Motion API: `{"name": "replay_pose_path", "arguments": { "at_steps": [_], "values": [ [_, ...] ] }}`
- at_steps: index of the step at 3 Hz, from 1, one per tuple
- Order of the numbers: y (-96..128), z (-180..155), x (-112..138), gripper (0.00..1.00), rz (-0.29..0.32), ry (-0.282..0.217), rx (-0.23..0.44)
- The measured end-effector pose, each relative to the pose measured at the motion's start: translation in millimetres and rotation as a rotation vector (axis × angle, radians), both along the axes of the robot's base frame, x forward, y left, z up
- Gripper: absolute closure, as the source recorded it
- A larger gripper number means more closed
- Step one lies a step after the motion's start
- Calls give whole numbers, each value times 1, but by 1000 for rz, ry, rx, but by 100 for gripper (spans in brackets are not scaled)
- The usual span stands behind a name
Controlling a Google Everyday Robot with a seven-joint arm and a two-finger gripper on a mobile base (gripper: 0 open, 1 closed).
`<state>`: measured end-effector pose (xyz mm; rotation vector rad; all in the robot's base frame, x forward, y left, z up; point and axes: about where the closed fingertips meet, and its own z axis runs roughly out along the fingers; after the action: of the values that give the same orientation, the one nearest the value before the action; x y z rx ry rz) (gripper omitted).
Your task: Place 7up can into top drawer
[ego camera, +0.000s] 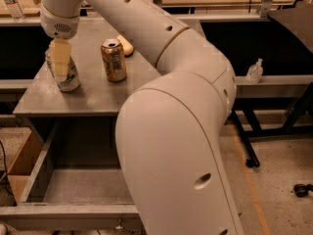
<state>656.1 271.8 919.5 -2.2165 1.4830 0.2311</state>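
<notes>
- Hanging over the left part of the grey tabletop (93, 98): the gripper (60, 68) is pointing down from the wrist of the white arm (176, 131) and overlapping the 7up can on the camera's side. Whether it is clasping the can or merely standing at it cannot be told.
- 7up can (71, 78): is standing upright near the tabletop's left edge, partly hidden behind the gripper, with silvery-white and green markings showing.
- Golden-brown can (113, 60): is standing upright on the same tabletop, just right of the 7up can and apart from it, with its pull tab facing up.
- Pale yellow object (126, 45): is lying behind the golden-brown can, too hidden to name.
- Top drawer (73, 215): is sitting pulled open below the tabletop with its grey floor showing. The arm is covering its right part.
- Cardboard box (19, 163): is resting on the floor left of the drawer.
- Small clear bottle (254, 71): is standing on a ledge right of the arm.
- Water bottle (11, 2): is standing at the far upper left.
</notes>
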Motion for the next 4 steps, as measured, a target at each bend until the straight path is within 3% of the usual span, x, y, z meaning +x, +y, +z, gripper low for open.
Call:
{"name": "replay_pose_path", "arguments": {
  "at_steps": [1, 4],
  "values": [
    [8, -2, -4, 18, 16, 4, -11],
    [-2, -16, -8, 88, 11, 38, -17]
  ]
}}
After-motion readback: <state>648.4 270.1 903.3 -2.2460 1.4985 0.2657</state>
